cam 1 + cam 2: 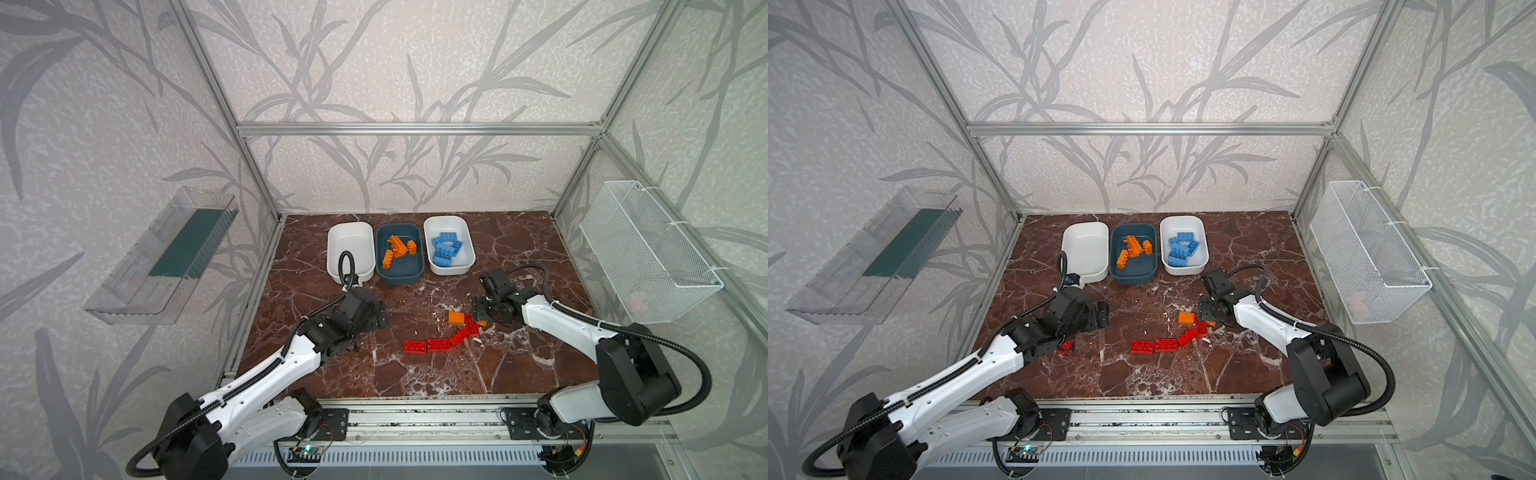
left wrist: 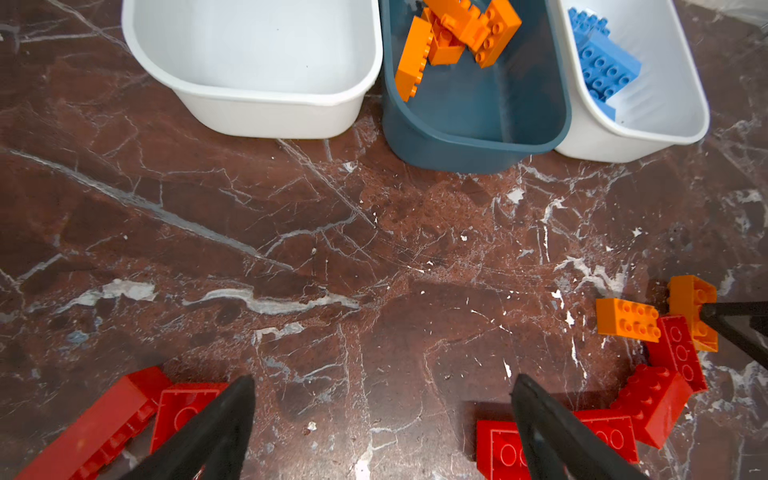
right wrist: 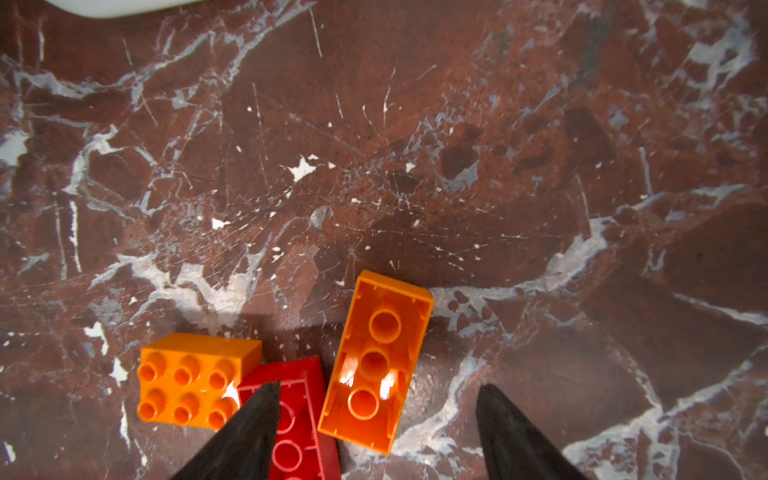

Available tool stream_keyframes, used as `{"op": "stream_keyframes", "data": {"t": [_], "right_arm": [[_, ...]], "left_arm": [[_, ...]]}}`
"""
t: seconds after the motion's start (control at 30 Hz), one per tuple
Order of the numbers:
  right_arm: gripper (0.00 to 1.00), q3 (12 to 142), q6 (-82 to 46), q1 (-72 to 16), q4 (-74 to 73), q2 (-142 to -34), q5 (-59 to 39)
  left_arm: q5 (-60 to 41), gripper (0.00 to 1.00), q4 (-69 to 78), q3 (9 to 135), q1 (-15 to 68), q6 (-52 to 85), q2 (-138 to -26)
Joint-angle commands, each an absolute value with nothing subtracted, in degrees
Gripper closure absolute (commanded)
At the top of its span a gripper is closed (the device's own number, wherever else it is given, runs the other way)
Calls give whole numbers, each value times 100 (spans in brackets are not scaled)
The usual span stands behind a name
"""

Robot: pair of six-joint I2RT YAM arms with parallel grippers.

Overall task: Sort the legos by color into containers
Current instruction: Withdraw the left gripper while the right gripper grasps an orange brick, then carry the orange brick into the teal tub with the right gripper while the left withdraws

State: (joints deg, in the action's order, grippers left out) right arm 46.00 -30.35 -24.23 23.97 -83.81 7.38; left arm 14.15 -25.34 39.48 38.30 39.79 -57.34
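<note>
Surveying from the counter [image 1: 415, 374] down, I count three tubs in a row at the back. The left white tub [image 1: 350, 243] is empty, the teal tub [image 1: 400, 281] holds orange and the right white tub [image 1: 451, 271] holds blue. My right fingers [image 3: 249, 432] are spread astride an upturned orange brick [image 3: 376, 361]; its long axis runs along them, and they do not touch it. My left fingers [image 2: 216, 432], spread and empty, sit nearer two red bricks [image 2: 183, 411]. Loose on the counter: six red, two orange.

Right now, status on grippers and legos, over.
Left gripper open, empty. Right gripper open, straddling upturned orange brick. Red brick beside it, by one finger.
</note>
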Motion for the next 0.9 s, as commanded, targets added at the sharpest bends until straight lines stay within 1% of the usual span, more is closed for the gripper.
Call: {"op": "stream_keyframes", "data": {"t": [0.0,0.2,0.33,0.5,0.67,0.8,0.87], "right_arm": [[27,4570,-3189,-2254,2153,-8580,567],[34,4923,-3134,-1962,2488,-9110,122],[46,5104,-3216,-1938,2652,-9457,-1],[67,5148,-3162,-1949,2724,-9467,-41],[73,5570,-2982,-2058,3186,-9339,-34],[74,6158,-2901,-2244,3513,-9259,-21],[73,6465,-2854,-2325,3494,-9309,-189]], "left_arm": [[1694,5,-2668,3885,3850,4086,-5601],[2037,5,-2855,3927,3856,4131,-5733],[2059,5,-2839,3980,3851,4091,-5865],[2090,5,-2824,4085,3843,4043,-6047],[2215,5,-2804,4294,3802,3880,-6362],[2168,5,-2780,4521,3731,3801,-6636],[2089,5,-2736,4601,3669,3788,-6739]]}}
